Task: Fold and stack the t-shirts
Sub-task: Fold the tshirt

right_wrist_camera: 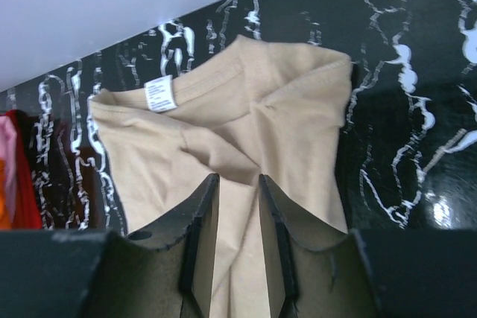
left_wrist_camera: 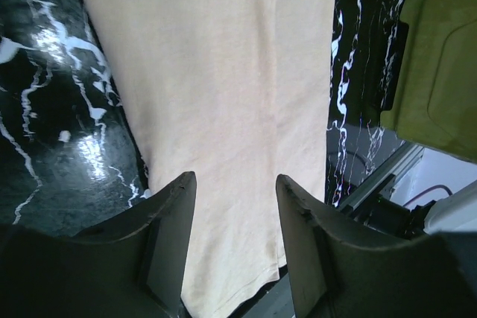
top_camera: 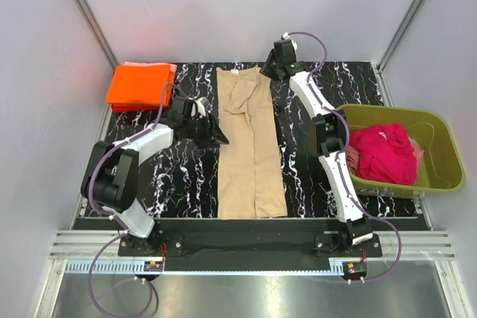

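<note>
Left claw (left_wrist_camera: 236,184), tan t-shirt (left_wrist_camera: 223,72), narrow fold, seemingly rumpled

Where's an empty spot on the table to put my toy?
Bare table lies between the tan shirt and the right arm, and left of the shirt near the front edge. Crowded: orange stack far-left, tub right.

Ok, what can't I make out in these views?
- Top view: pink cloth under orange shirt, only an edge shows.
- Top view: magenta shirt bunched in tub; anything beneath is hidden.
- Right wrist view: fingers block lower part of tan shirt.
- Left wrist view: tub cut off by right edge.
</note>
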### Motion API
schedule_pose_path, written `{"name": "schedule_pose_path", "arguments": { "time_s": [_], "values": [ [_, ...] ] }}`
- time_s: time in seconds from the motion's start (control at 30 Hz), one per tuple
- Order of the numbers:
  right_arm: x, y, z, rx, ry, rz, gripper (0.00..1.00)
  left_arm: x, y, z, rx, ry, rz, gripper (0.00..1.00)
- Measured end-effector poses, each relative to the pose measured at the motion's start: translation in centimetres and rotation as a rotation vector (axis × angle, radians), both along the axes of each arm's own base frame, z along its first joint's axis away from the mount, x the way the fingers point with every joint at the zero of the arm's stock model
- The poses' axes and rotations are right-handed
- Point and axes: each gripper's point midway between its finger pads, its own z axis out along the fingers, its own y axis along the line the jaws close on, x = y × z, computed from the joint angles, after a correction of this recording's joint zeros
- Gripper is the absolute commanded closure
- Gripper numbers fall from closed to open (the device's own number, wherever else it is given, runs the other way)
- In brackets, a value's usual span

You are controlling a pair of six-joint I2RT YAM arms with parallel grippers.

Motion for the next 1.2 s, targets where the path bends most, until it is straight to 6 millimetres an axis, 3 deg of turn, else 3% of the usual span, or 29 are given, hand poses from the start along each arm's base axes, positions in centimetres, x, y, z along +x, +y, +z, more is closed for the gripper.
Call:
{"name": "schedule_pose_path", "arguments": {
  "time_s": [0.17, 0.33, 0.47, 0.67, 0.8, 0.87, 1.0, 1.2],
  "values": [
    [0.0, 0.7, 0.1, 0.014, -0.021, 0.046, 0.65, -1.3, -1.0, -0.8, 0.010, 0.020, -0.008, 0.47],
    [-1.7, 0.2, -0.8, -0.011, 0.037, 0.077, 0.63, -5.0, 1.6, -4.2, 0.104, 0.092, 0.052, 0.45],
    [-2.1, -1.2, 1.9, -0.021, 0.011, 0.077, 0.60, -7.0, 2.8, -5.7, 0.143, 0.129, 0.070, 0.46],
    [-3.9, -3.6, 7.6, -0.033, -0.043, 0.070, 0.53, -9.9, 2.7, -5.9, 0.139, 0.120, 0.034, 0.46],
    [-6.3, -3.0, 10.4, -0.047, -0.066, 0.103, 0.53, -12.3, 2.8, -5.5, 0.149, 0.098, 0.007, 0.46],
    [-8.2, -2.1, 11.2, -0.052, -0.057, 0.134, 0.51, -13.3, 2.7, -5.5, 0.151, 0.088, -0.010, 0.46],
    [-13.9, -0.2, 11.1, -0.064, 0.013, 0.214, 0.47, -16.4, 2.7, -6.3, 0.163, 0.099, -0.039, 0.46],
    [-25.2, 1.2, 8.4, -0.075, 0.176, 0.347, 0.46, -19.3, 2.5, -6.5, 0.140, 0.088, -0.048, 0.47]
  ]
}}
